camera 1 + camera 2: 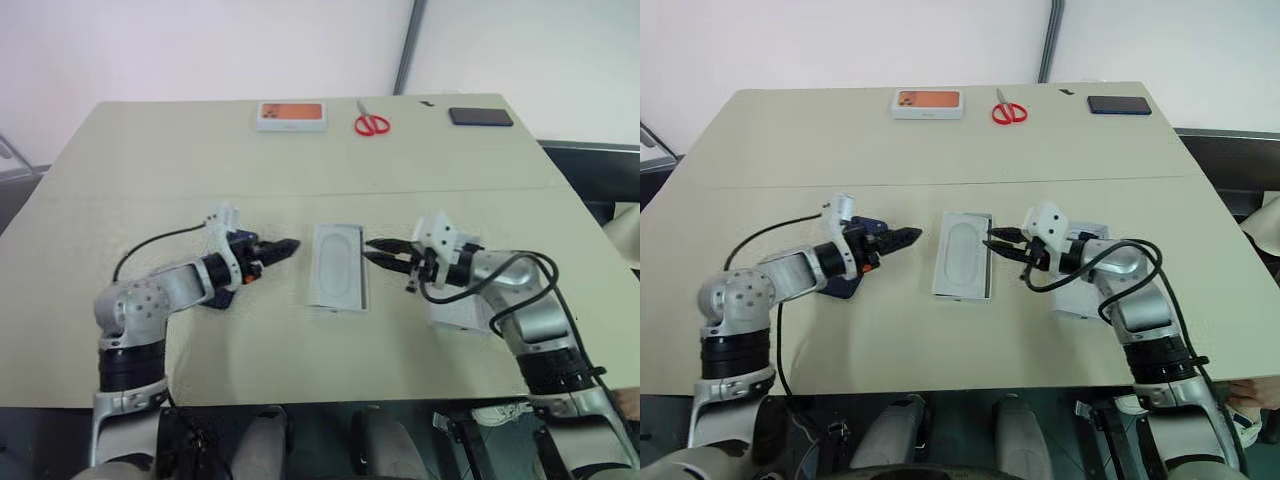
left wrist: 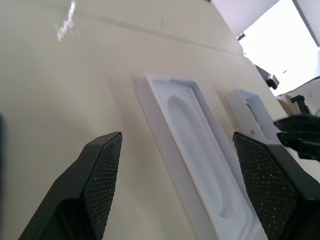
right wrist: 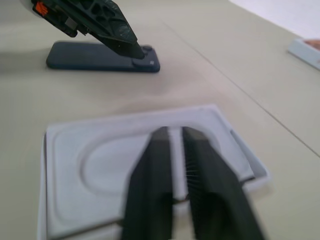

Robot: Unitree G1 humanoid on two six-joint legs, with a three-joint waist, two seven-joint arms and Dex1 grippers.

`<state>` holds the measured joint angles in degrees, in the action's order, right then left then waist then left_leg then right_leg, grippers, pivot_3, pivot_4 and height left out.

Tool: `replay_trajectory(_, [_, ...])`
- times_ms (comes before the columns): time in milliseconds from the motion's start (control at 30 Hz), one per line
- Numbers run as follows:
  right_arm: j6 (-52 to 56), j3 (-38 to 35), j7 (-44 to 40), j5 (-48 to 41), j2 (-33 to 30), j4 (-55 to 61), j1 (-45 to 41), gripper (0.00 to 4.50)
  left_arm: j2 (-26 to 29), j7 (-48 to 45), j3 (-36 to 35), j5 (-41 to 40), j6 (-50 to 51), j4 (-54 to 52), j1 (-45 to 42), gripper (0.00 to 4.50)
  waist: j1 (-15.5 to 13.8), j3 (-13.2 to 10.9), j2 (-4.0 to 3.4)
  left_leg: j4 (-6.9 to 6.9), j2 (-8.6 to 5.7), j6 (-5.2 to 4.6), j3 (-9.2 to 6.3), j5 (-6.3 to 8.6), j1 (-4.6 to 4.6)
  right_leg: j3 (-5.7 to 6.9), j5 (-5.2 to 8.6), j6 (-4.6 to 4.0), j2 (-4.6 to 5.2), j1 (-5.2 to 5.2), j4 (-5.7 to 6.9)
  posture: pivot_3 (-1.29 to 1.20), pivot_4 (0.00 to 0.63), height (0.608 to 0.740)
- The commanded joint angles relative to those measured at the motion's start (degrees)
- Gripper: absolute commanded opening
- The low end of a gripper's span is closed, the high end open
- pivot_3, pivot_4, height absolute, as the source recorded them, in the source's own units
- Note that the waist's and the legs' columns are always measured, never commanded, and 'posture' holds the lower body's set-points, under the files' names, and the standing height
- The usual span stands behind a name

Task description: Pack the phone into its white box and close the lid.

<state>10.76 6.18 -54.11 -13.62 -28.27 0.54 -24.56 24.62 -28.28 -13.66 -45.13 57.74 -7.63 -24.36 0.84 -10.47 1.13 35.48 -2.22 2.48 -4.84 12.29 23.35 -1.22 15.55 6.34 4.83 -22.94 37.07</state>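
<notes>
White box (image 1: 962, 254) holds flat insert, seemingly; left gripper (image 1: 908, 237) spread, right gripper (image 1: 992, 243) nearly closed.

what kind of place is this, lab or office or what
Probably a robot lab or test room: a plain beige table against bare white walls, with props laid out along its far edge, namely red scissors and an orange-topped box.

Partly hidden on the desk

The phone (image 1: 845, 285) sits mostly tucked under the left arm, the lid (image 1: 1080, 298) is largely covered by the right arm, and the right hand's fingers (image 3: 200, 190) blur up close in its wrist view.
</notes>
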Motion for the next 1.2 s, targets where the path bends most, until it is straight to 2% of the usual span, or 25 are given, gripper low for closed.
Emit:
replay_trajectory(33, [-1.09,2.51,3.73,3.72,2.30,0.10,-2.69,0.02,4.74,-9.96,2.01,6.93,-15.33,-2.56,3.31,3.75,0.02,0.01,-0.02,-0.07,0.00,0.03,0.01,-0.02,0.00,-0.05,0.00,-0.02,0.00,-0.07,0.00,0.00,0.150,0.740])
replay_trajectory(67, [-1.35,3.61,4.41,5.36,2.59,-0.58,-3.27,0.02,5.57,-12.26,2.31,8.72,-19.99,-2.68,4.59,3.75,-0.05,0.00,-0.02,-0.18,-0.01,0.10,0.03,-0.06,0.00,-0.07,0.00,-0.02,0.07,-0.14,0.00,0.00,0.150,0.740])
replay_trajectory(267, [-1.76,8.69,4.00,9.84,3.33,-2.90,-6.49,0.02,8.00,-19.61,1.76,11.86,-30.42,0.32,8.78,3.75,-0.17,0.00,-0.01,-0.25,0.01,0.12,0.00,-0.08,0.08,-0.03,0.00,-0.04,0.20,-0.21,-0.02,0.00,0.150,0.740])
replay_trajectory(633, [0.49,16.23,3.30,19.56,2.16,-7.84,-9.73,0.02,7.26,-19.83,0.96,11.60,-33.51,0.94,10.06,3.75,0.07,0.00,-0.01,-0.25,0.02,0.10,-0.02,-0.09,0.08,0.00,-0.02,-0.01,0.15,-0.25,0.03,0.00,0.150,0.740])
replay_trajectory(1200, [3.79,16.11,-0.16,22.19,-1.50,-5.44,-8.90,0.02,5.94,-18.49,1.96,11.23,-33.06,0.27,9.21,3.75,0.04,0.01,0.00,-0.23,0.02,0.10,-0.02,-0.08,0.04,0.03,-0.02,0.00,0.13,-0.19,0.06,0.00,0.150,0.740])
